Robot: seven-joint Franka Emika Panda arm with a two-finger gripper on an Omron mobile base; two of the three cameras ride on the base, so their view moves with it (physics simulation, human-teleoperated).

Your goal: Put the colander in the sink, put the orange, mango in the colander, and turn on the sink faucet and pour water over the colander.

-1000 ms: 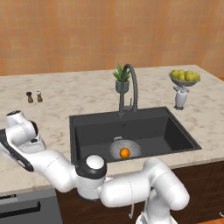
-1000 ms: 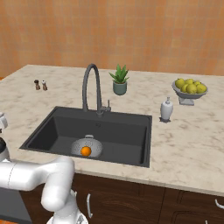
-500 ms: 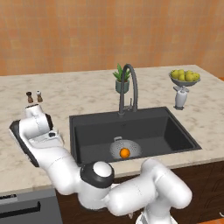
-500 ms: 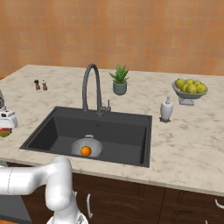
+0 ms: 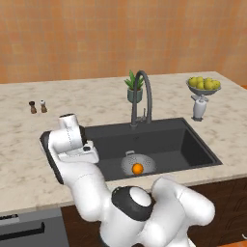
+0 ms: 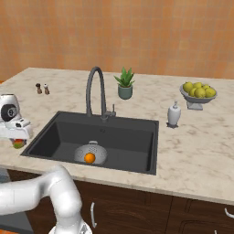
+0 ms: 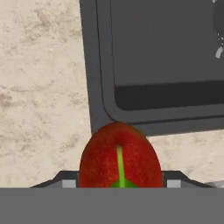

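Mango (image 7: 120, 159) cut off below by the hand view's grey band; fingers (image 7: 65, 180) reduced to slivers on either side, contact not readable. From the right base view, mango (image 6: 17, 144) mostly hidden beneath the white hand. Colander (image 7: 218, 26) clipped by the hand view's right edge. Orange (image 5: 138, 168) too small for detail.

A potted plant (image 6: 124, 83) and soap dispenser (image 6: 173, 114) stand on the counter (image 6: 192, 146) far beyond the end effector (image 6: 17, 137). A fruit bowl (image 6: 198, 92) sits farther still. Two shakers (image 6: 42, 88) stand nearer it.

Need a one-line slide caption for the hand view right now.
Mango held between the gripper fingers, over the marble counter beside the black sink corner.
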